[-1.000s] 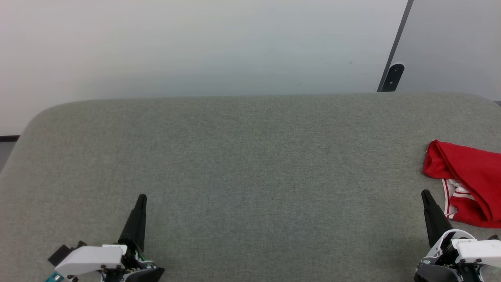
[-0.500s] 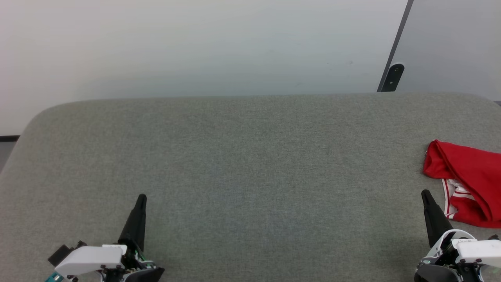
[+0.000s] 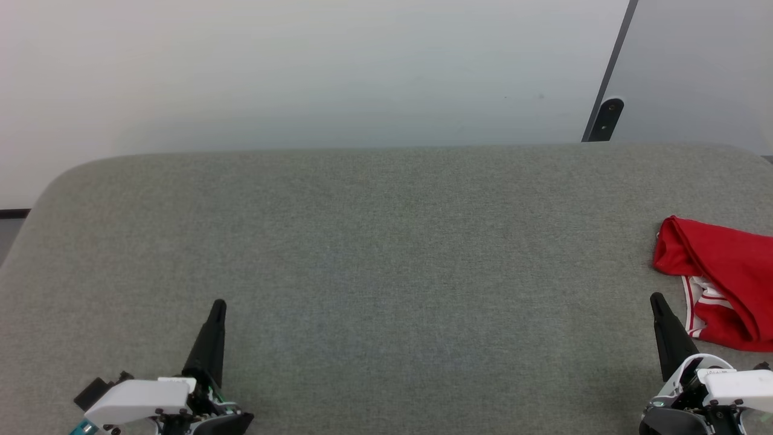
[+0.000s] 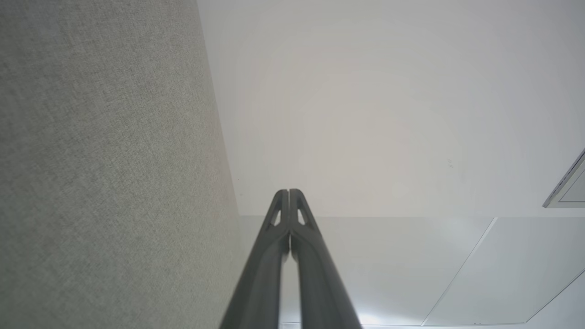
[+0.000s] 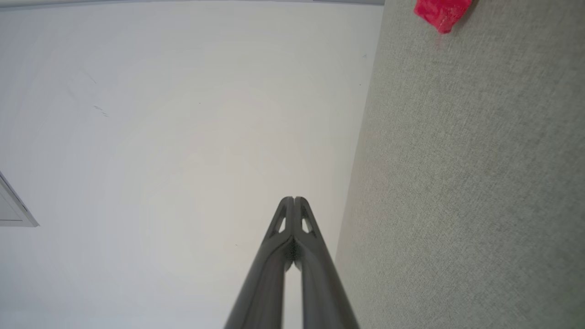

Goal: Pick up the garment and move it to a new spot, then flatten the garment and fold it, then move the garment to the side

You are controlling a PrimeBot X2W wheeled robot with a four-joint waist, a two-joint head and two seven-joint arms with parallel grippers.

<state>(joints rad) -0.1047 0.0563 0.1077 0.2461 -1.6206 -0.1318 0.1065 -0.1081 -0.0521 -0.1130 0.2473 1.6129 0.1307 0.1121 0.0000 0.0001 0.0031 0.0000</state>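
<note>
The red garment (image 3: 724, 272) lies bunched in a loose heap at the far right of a wide grey fabric-covered surface (image 3: 386, 241), and the edge of the head view cuts it off. Folds of red cloth lie on top. A strip of white-and-red striped trim (image 3: 700, 302) shows along its near left side. In the right wrist view the garment (image 5: 442, 13) appears as a small red scrap at the top of the grey fabric.

The surface has a fine woven texture and rounded far corners, and it runs from side to side across the head view. Behind it rises a plain pale wall (image 3: 302, 72). At the upper right a thin dark strip (image 3: 619, 42) slants downward. It ends in a small dark rounded fitting (image 3: 607, 118) just above the surface's far edge. A slightly greyer panel (image 3: 700, 66) lies to the right of the strip. A short dark skirting line (image 3: 13, 212) shows at the far left.

The left gripper (image 3: 218, 305) sits at the near left, well apart from the garment. Its two dark fingers are pressed together with nothing between them. The right gripper (image 3: 656, 298) sits at the near right, clenched and empty too. Its tip is near the striped trim, with bare grey fabric between them. The wrist views show the fingertips meeting on the left gripper (image 4: 289, 192) and on the right gripper (image 5: 294, 199).
</note>
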